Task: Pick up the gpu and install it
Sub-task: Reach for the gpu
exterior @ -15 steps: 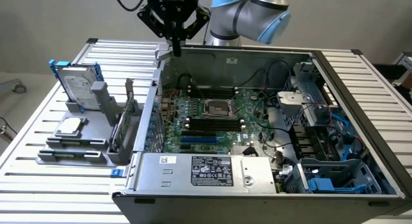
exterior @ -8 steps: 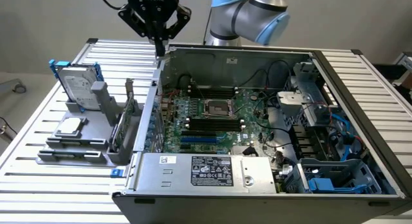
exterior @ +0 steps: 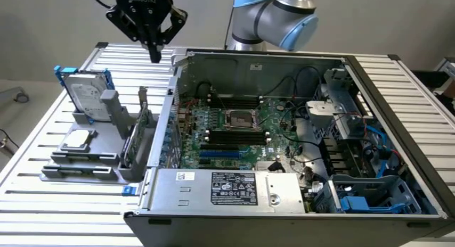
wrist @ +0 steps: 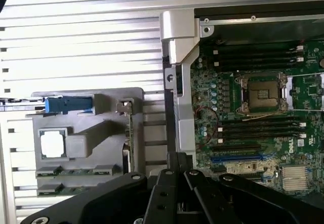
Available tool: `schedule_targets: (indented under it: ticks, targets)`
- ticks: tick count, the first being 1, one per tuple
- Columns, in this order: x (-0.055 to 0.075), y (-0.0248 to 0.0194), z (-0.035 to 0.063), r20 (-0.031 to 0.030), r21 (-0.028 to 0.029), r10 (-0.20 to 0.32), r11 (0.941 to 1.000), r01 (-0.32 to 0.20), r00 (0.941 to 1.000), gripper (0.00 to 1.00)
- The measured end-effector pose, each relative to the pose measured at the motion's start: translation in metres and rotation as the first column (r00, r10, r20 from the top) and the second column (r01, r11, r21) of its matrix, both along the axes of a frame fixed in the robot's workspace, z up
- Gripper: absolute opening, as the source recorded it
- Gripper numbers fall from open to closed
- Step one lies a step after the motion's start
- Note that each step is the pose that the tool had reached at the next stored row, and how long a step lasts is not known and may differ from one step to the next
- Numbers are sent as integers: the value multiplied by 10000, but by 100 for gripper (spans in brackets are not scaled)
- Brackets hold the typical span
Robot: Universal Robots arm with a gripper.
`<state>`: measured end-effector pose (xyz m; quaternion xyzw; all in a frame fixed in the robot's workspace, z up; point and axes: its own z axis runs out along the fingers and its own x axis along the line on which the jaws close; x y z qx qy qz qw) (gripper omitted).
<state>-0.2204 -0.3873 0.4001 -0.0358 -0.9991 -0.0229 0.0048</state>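
The gpu (exterior: 144,125) stands on edge in a grey holder (exterior: 106,151) at the exterior view's left, beside the open computer case; its green board and silver bracket show edge-on. In the wrist view the gpu (wrist: 129,133) appears as a thin upright strip in the holder (wrist: 96,133). My gripper (exterior: 153,54) hangs high above the table, over the case's left edge and just to the side of the card. Its fingers are shut together with nothing between them. In the wrist view the gripper (wrist: 178,159) points down near the case's left edge.
The open case (exterior: 341,71) holds the motherboard (exterior: 235,124) with blue slots (exterior: 224,152), a power supply (exterior: 227,189) in front and cables on the exterior view's right. The holder also carries a blue-framed hard drive (exterior: 87,95), a processor chip (exterior: 78,139) and memory sticks (exterior: 74,157).
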Motion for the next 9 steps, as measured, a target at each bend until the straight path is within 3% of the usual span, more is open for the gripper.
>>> schedule_targets:
  ticks: [9]
  targets:
    - [-410, -1, -92, -122, -10, -1, 10000, 1, 9999, 11]
